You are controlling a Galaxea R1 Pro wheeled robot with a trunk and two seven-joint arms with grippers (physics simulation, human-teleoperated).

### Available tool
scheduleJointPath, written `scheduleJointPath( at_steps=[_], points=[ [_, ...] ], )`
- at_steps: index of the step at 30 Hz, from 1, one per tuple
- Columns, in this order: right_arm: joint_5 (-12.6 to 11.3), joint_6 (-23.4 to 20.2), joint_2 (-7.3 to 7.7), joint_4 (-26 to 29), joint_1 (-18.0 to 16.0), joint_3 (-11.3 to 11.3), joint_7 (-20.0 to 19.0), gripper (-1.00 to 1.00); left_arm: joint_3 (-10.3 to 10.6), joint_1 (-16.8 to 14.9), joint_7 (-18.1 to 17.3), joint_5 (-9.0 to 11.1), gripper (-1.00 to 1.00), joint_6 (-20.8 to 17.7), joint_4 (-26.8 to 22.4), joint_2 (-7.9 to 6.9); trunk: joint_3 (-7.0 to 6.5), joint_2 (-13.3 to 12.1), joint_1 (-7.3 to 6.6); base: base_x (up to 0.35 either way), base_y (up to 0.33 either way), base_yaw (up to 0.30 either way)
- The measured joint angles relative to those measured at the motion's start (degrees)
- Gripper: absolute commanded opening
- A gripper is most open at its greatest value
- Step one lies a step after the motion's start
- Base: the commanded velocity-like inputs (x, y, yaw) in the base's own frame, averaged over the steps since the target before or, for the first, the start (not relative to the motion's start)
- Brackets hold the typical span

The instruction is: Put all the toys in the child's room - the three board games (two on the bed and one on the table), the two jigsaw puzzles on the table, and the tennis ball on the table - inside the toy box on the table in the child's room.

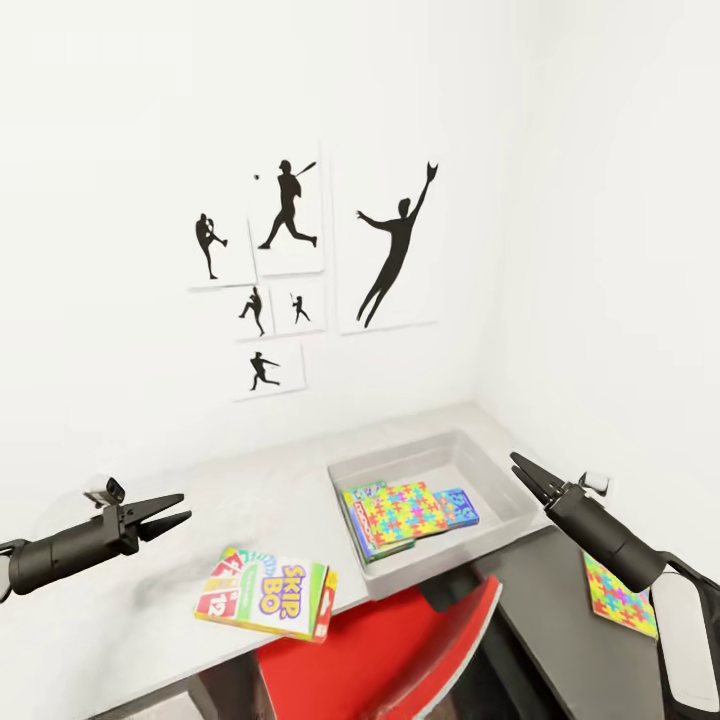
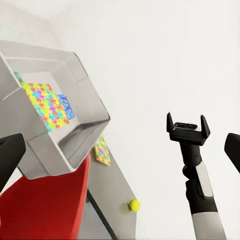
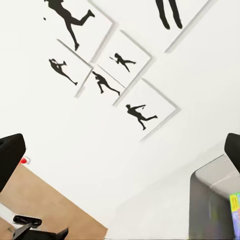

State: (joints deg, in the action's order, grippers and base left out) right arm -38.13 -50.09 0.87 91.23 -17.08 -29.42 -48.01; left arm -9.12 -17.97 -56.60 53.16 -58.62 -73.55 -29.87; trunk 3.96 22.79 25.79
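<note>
On table (image 1: 150,600): Skip-Bo box (image 1: 266,592) flat, long axis along front edge | both grippers (image 1: 168,516) (image 1: 530,478) parted, empty

The box (image 1: 266,594) at the surface's (image 1: 250,490) front edge reads "SKIP BO", with a "12" on a red card at its corner.

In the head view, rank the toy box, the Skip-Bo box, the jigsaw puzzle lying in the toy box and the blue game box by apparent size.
1. toy box
2. Skip-Bo box, though it lies nearer the camera
3. jigsaw puzzle
4. blue game box, partly covered by the puzzle, so its full size is unsure
</note>
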Motion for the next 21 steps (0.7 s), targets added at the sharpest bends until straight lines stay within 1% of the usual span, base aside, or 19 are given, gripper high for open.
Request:
scheduleJointPath(
  at_steps=[5, 8, 12, 17, 19, 21],
  points=[
    [-0.01, 0.0, -0.03, -0.01, 0.01, 0.1, 0.02, 1.0, 0.01, 0.0, 0.02, -0.01, 1.0, -0.01, -0.01, 0.03, 0.0, -0.01, -0.01, -0.297, 0.133, 0.012],
    [-0.01, 0.0, -0.01, -0.02, 0.01, 0.44, 0.06, 1.0, -0.01, 0.02, 0.02, 0.0, 1.0, -0.03, 0.0, 0.01, 0.0, 0.0, -0.02, -0.218, 0.124, 0.155],
    [-0.01, 0.0, 0.0, -0.02, 0.0, 1.32, 0.18, 1.0, -0.03, 0.03, 0.02, -0.01, 1.0, -0.01, 0.01, -0.01, 0.0, 0.0, -0.04, -0.063, 0.035, 0.256],
    [0.0, 0.0, 0.01, -0.02, -0.01, 1.64, 0.94, 1.0, -0.06, 0.03, 0.02, -0.05, 1.0, -0.04, 0.03, -0.01, 0.0, 0.0, -0.04, -0.011, 0.021, 0.285],
    [0.0, 0.01, -0.01, -0.02, -0.01, 1.74, 1.2, 1.0, -0.09, 0.03, 0.02, -0.02, 1.0, -0.05, 0.02, -0.02, 0.01, 0.0, -0.04, -0.003, 0.104, 0.262],
    [0.04, 0.01, -0.03, -0.02, 0.0, 2.36, 1.37, 1.0, -0.09, 0.01, 0.02, -0.02, 1.0, -0.06, 0.02, -0.01, 0.01, 0.0, -0.04, -0.001, 0.15, 0.135]
  ],
)
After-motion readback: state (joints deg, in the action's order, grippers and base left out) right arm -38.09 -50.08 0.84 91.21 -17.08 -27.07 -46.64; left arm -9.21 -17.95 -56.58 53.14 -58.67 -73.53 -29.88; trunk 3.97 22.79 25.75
